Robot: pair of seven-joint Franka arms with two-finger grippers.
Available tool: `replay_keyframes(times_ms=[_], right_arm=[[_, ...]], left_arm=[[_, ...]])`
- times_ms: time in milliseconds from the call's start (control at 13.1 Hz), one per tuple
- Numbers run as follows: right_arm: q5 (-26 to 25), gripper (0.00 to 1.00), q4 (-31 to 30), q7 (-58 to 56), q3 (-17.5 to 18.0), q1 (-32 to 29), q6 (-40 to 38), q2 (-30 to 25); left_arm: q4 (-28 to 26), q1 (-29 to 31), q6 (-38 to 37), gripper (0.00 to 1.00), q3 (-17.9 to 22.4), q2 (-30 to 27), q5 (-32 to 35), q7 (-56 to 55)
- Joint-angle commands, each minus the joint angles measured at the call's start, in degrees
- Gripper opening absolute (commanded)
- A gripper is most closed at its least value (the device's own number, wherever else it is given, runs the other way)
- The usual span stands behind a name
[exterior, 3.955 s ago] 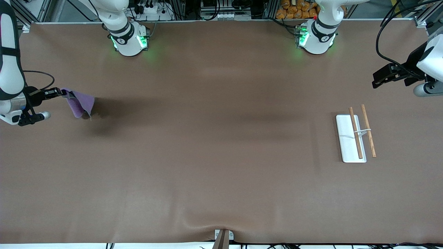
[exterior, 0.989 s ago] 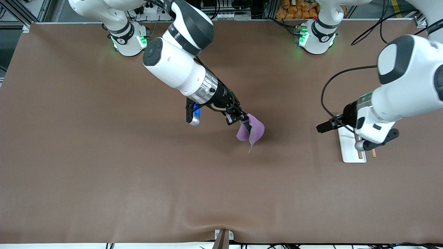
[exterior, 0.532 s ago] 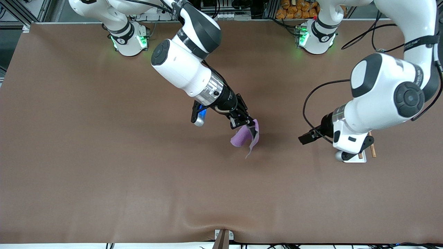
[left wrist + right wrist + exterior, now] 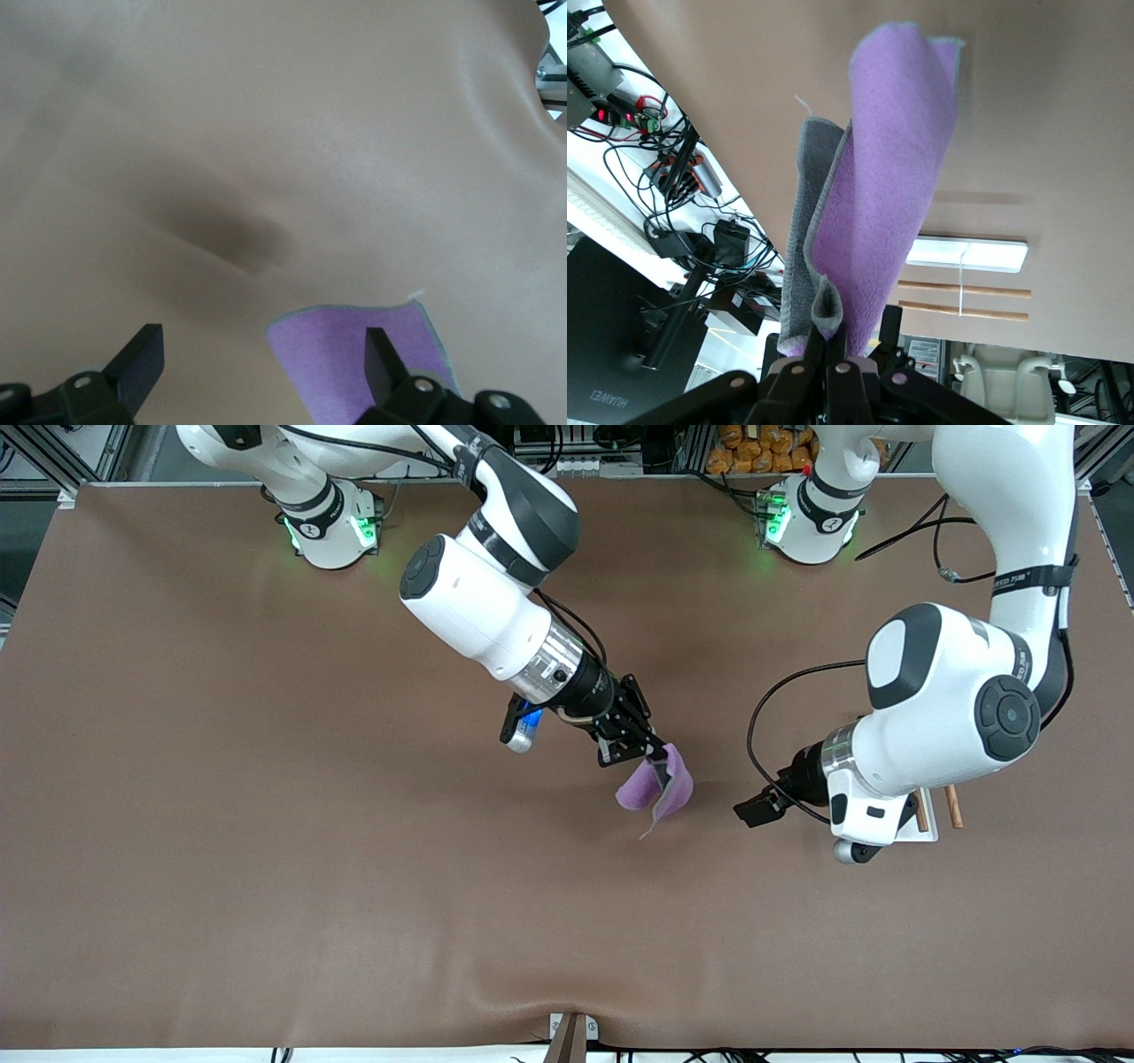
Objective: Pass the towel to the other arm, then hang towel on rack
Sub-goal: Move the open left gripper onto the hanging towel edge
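1. While hanging folded from the right gripper [image 4: 654, 759] over the middle of the bench [image 4: 266, 824], drooping as a doubled lilac flap: the towel [image 4: 660, 790], long axis running down and away from the clamped edge, grey reverse showing along one fold.
2. Pinching that top edge tight between closed fingers, as the right wrist view makes plain, with the towel [image 4: 881, 186] trailing away from the fingertips toward the bench.
3. Pointing at the towel from the left arm's end of the bench, with a small gap not yet closed: the left gripper [image 4: 753, 811], jaws spread wide and holding nothing.
4. Framing the towel [image 4: 350, 359] in the left wrist view between the two open fingers [image 4: 379, 359], so apparently lining up on its free lower part rather than on the clamped edge.
5. Reaching down and across from the base at the top of the front view, forearm slanted toward the left arm: the right arm's pose.
6. Bending sharply at the elbow, wrist low over the rack [image 4: 927, 815] and hiding most of it: the left arm's pose.
7. Judging the handover not yet made; probably needing a short advance by the left gripper before closing on the hanging flap.
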Motion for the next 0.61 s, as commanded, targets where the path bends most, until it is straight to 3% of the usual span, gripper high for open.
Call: replay_keyframes(times_ms=[0,532], right_arm=[[0.9,0.00,2.9,1.5,-0.9,1.0,0.6,1.7],[0.8,0.00,2.9,1.3,-0.9,1.0,0.5,1.7]], left_arm=[[1.8,-0.8,3.0,1.00,0.2,1.6,-2.5,-3.2],[2.9,-2.3,7.2,1.00,0.2,3.2,-6.2,-9.1]])
